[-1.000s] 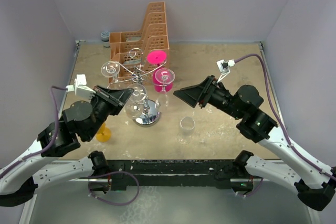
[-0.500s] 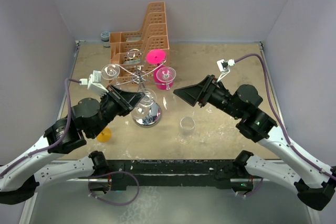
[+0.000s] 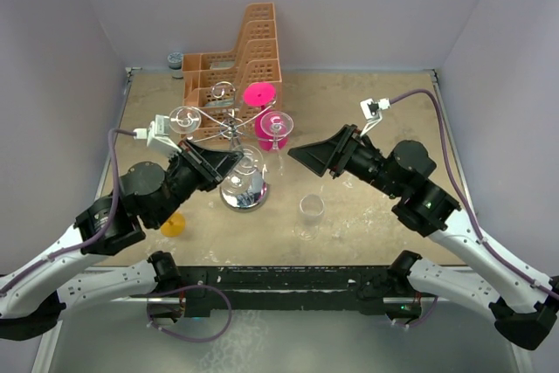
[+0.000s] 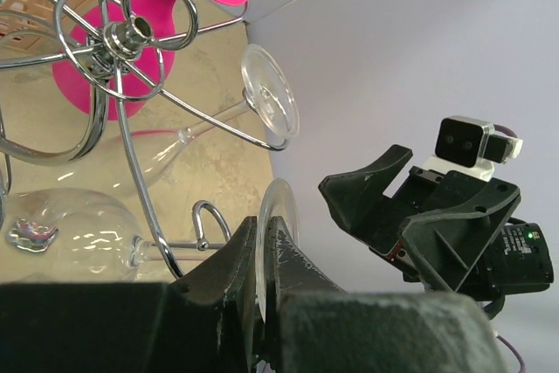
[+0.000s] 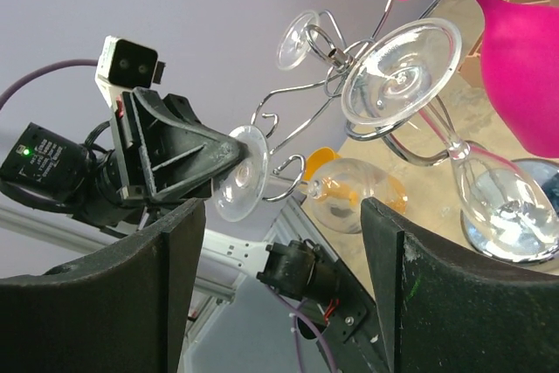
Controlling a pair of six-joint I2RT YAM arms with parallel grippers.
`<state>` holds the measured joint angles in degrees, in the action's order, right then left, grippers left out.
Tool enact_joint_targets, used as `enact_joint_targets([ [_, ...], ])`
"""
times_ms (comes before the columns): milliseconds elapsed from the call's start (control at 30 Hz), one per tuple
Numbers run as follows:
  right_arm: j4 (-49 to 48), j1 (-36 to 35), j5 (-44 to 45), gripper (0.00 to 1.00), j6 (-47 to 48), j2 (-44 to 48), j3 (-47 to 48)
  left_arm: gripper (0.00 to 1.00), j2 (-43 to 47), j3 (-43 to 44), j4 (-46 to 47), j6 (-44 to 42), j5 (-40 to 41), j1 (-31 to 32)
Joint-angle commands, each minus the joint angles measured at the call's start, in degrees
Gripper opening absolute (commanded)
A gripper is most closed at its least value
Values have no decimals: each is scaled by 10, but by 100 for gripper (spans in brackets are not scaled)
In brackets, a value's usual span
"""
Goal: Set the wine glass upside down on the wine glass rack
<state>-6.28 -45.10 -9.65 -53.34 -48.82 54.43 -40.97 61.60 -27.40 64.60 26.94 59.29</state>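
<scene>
My left gripper (image 4: 262, 235) is shut on the round foot (image 4: 279, 203) of a clear wine glass (image 3: 245, 174). Its stem runs past a small curled hook (image 4: 208, 218) of the wine glass rack (image 3: 231, 123), and its bowl (image 4: 61, 226) hangs over the rack's shiny base (image 3: 244, 200). The right wrist view shows the same foot (image 5: 241, 173) pinched between my left fingers and the bowl (image 5: 358, 195) beyond the hook. My right gripper (image 3: 293, 154) stands open to the right of the rack, holding nothing.
A pink glass (image 3: 269, 131) and two clear glasses (image 3: 185, 116) (image 5: 402, 65) hang on the rack. An orange perforated basket (image 3: 236, 54) stands behind it. A clear glass (image 3: 310, 212) stands upright at front centre, an orange item (image 3: 173, 224) lies front left, and a small jar (image 3: 175, 60) sits at the back.
My left arm has carried the glass forward and to the right, up to the rack, then nearly stopped. The right arm has not moved.
</scene>
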Motion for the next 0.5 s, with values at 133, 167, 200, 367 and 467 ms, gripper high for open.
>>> enact_joint_targets([
  [133,-16,-1,19,73,-5,12,10,0,-29,38,25,-24,42,0],
  [167,-15,-1,20,73,-5,14,10,0,-28,39,19,-20,55,0],
  [200,-16,-1,20,73,-5,15,9,0,-27,38,13,-17,71,0],
  [367,-16,-1,21,73,-7,16,7,3,-22,36,-7,-11,102,0],
  [467,-17,-1,21,73,-7,14,7,11,-25,42,-22,-9,110,0],
])
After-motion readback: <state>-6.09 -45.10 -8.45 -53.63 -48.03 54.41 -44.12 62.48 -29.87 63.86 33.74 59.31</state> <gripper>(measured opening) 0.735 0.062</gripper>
